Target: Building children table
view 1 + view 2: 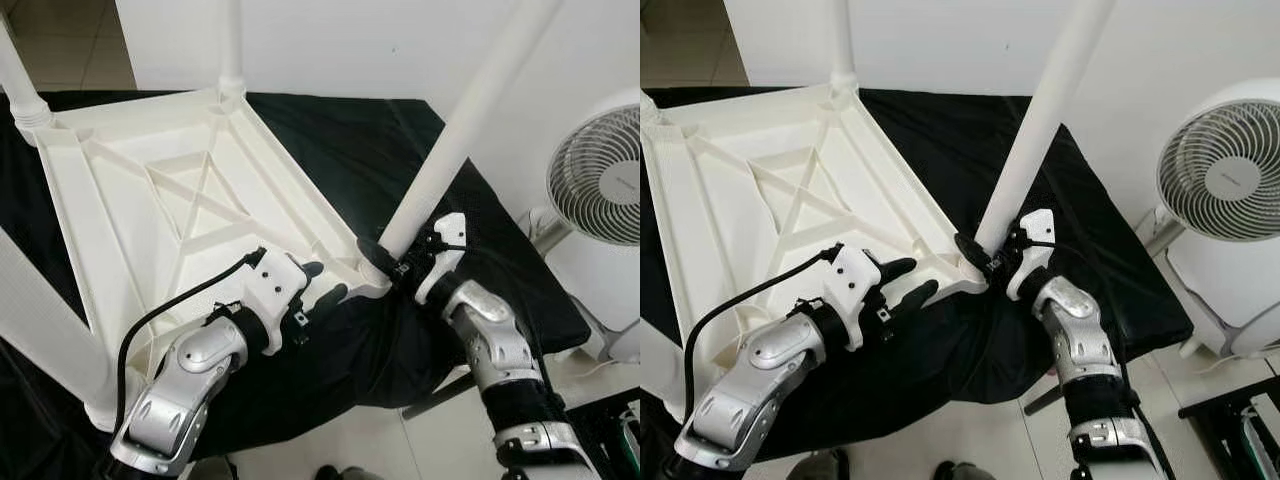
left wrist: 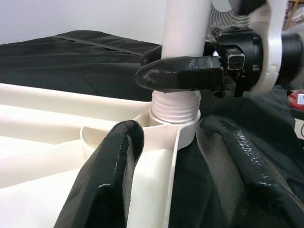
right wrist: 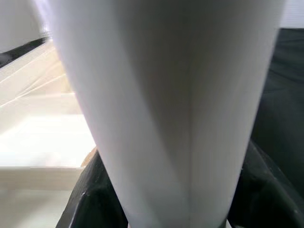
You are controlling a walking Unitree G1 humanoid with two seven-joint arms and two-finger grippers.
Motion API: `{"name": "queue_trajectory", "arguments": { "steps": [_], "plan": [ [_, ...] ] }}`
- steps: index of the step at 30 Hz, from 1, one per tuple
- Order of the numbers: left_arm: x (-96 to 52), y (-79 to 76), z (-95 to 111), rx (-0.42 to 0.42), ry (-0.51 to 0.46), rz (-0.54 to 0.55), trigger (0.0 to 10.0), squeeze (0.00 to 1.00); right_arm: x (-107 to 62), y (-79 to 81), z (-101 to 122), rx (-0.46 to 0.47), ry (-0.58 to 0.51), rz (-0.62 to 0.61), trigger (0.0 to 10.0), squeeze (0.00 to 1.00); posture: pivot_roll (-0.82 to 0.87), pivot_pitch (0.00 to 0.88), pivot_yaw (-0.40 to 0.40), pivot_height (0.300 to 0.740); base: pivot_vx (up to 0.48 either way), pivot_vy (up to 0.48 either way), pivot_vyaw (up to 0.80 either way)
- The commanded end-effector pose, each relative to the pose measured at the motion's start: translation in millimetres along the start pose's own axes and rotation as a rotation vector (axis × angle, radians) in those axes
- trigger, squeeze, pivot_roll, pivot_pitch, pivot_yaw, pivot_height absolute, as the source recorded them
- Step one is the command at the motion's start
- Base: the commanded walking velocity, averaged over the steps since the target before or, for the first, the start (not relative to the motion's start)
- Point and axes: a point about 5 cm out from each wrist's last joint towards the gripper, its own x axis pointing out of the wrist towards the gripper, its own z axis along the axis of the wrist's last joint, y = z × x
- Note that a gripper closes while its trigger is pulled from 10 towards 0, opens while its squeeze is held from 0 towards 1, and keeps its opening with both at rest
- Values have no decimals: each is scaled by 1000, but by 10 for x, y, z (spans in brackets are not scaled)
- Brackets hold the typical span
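A white plastic children's table (image 1: 150, 190) lies upside down on a black cloth. At its near right corner a white leg (image 1: 470, 110) stands tilted in the corner socket (image 2: 164, 124), with its threaded end (image 2: 175, 107) showing above the socket rim. My right gripper (image 1: 388, 255) is shut on this leg just above the socket, and the leg (image 3: 175, 95) sits between its black fingers. My left gripper (image 1: 327, 281) is open beside the same corner, its fingers (image 2: 114, 175) straddling the table's edge wall, one over the underside and one over the cloth.
Three other legs stand in the table's corners: back (image 1: 232, 50), far left (image 1: 20, 85) and near left (image 1: 40, 320). A white fan (image 1: 600, 190) stands on the floor to the right, past the cloth's edge. A white wall runs behind.
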Motion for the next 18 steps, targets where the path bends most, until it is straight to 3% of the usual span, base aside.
{"name": "queue_trajectory", "arguments": {
  "steps": [1, 2, 6, 8, 11, 15, 16, 17, 18],
  "plan": [
    [3, -48, -18, -18, 9, -5, 10000, 0, -80, 30, -49, 17, 13, -126, 10000, 0, 120, 148, -115, 740, 0, 0, 0],
    [-2, -57, -22, -19, 13, -9, 10000, 0, -85, 122, -70, 18, 10, -200, 10000, 0, 118, 150, -114, 740, 0, 0, 0],
    [-10, -65, -28, -20, 17, -15, 10000, 0, -87, 248, -81, 38, 2, -309, 10000, 0, 118, 149, -115, 740, 0, 0, 0],
    [-5, -53, -28, -16, 18, -15, 10000, 0, -85, 285, -100, 38, 11, -469, 10000, 0, 117, 148, -117, 740, 0, 0, 0],
    [-2, -45, -25, -14, 18, -13, 10000, 0, -89, 320, -108, 35, 17, -549, 10000, 0, 119, 148, -119, 740, 0, 0, 0],
    [-2, -48, -25, -16, 17, -12, 10000, 0, -82, 386, -114, 47, 16, -546, 10000, 0, 118, 145, -120, 740, 0, 0, 0],
    [-1, -54, -26, -17, 17, -14, 10000, 0, -89, 389, -103, 49, 14, -541, 10000, 584, 114, 141, -120, 740, 0, 0, 0],
    [-1, -54, -26, -17, 17, -14, 10000, 0, -89, 389, -103, 49, 14, -541, 10000, 584, 114, 141, -120, 740, 0, 0, 0],
    [4, -62, -26, -18, 15, -16, 10000, 0, -99, 371, -94, 61, 7, -521, 10000, 1000, 116, 136, -122, 740, 0, 0, 0]
  ]
}}
